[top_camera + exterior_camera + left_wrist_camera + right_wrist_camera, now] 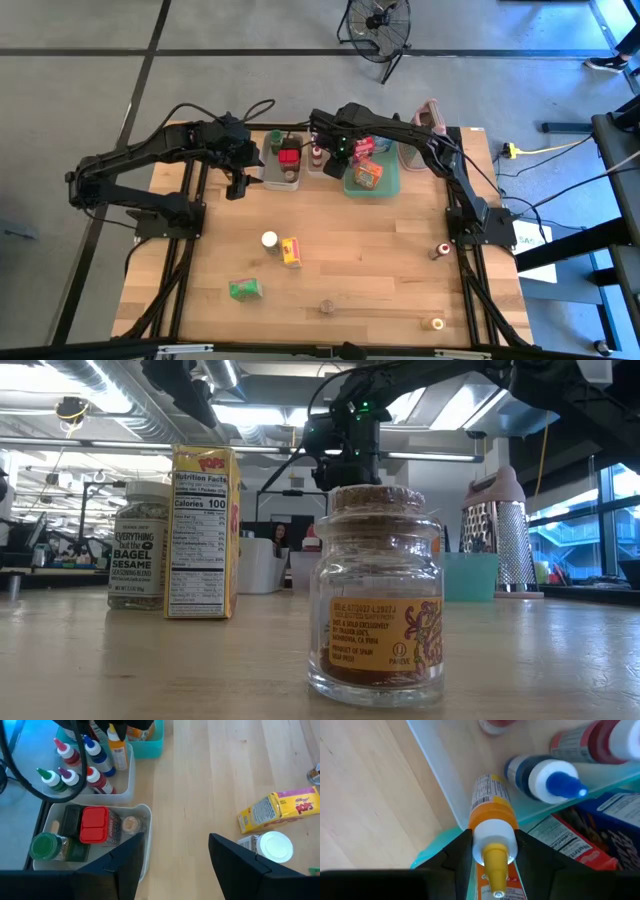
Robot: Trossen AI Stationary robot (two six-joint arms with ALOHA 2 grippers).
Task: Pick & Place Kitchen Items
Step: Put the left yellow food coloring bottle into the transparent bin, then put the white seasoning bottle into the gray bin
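Note:
My right gripper (492,845) is shut on a small orange-labelled bottle with a yellow nozzle (490,805). It holds the bottle over the small clear tub (125,780) of tiny bottles with red, blue, green and purple caps. My left gripper (175,865) hangs open above bare wood beside a second clear tub (142,815). That tub holds a red box (94,824), a green-capped jar (45,846) and a cork-topped jar (131,824). A yellow box (291,251) and a white-capped jar (269,239) lie mid-table. My right gripper pinches the bottle's white shoulder (492,832), just below the yellow nozzle, between its two fingers. The fingers come from above and point down. The bottle hangs upright, its body (118,755) inside the tub's corner next to the green tray. I cannot tell whether its base touches the tub.
The green tray (392,185) with boxes stands right of the tubs, and the metal grater (428,120) stands to the right of it. A green box (244,289), a cork-topped jar (327,306) and two small jars (438,250) (434,323) sit nearer the front edge. Open wood lies mid-table.

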